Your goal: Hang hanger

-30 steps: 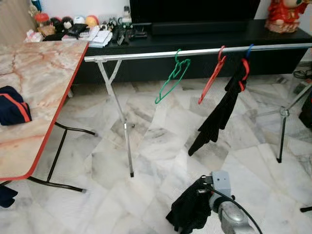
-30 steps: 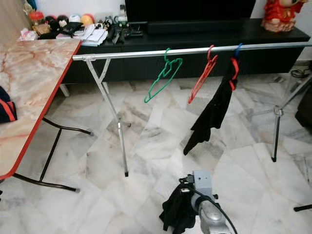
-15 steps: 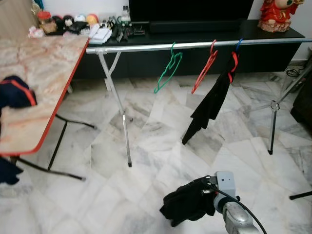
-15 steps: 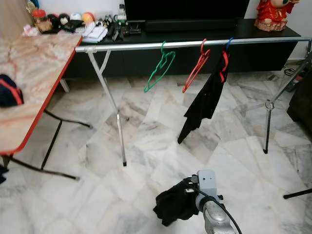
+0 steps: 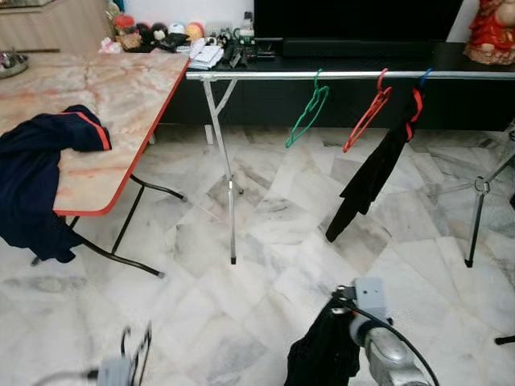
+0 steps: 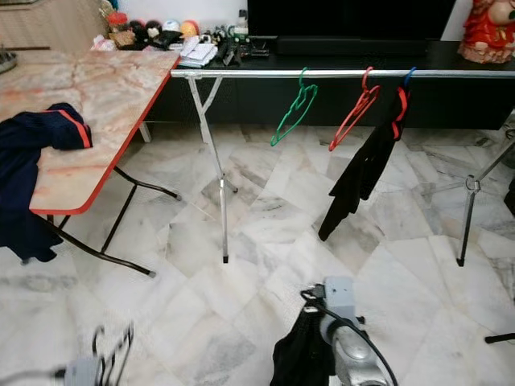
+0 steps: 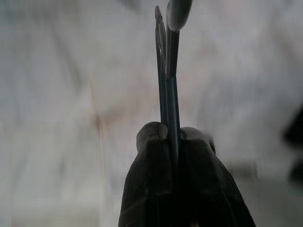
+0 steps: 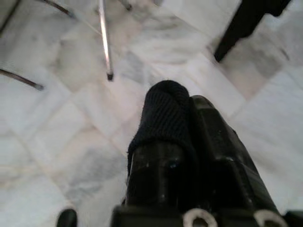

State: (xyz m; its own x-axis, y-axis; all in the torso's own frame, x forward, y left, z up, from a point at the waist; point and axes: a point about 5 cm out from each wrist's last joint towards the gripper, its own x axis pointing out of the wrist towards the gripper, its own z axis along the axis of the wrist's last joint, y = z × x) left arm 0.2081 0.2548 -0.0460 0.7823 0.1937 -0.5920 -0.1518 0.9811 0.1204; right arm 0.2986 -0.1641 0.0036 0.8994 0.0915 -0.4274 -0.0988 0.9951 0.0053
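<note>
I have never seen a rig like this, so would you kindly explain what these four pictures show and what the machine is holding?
It is a walking humanoid robot with two grippers. Two pictures come from its head cameras, looking down at a marble floor; two come from its wrists. Ahead stands a metal clothes rail carrying a green hanger, a red hanger and a black garment. A navy garment drapes over the table. The right gripper is shut on a black cloth; the left gripper pinches a thin dark hanger.
</note>
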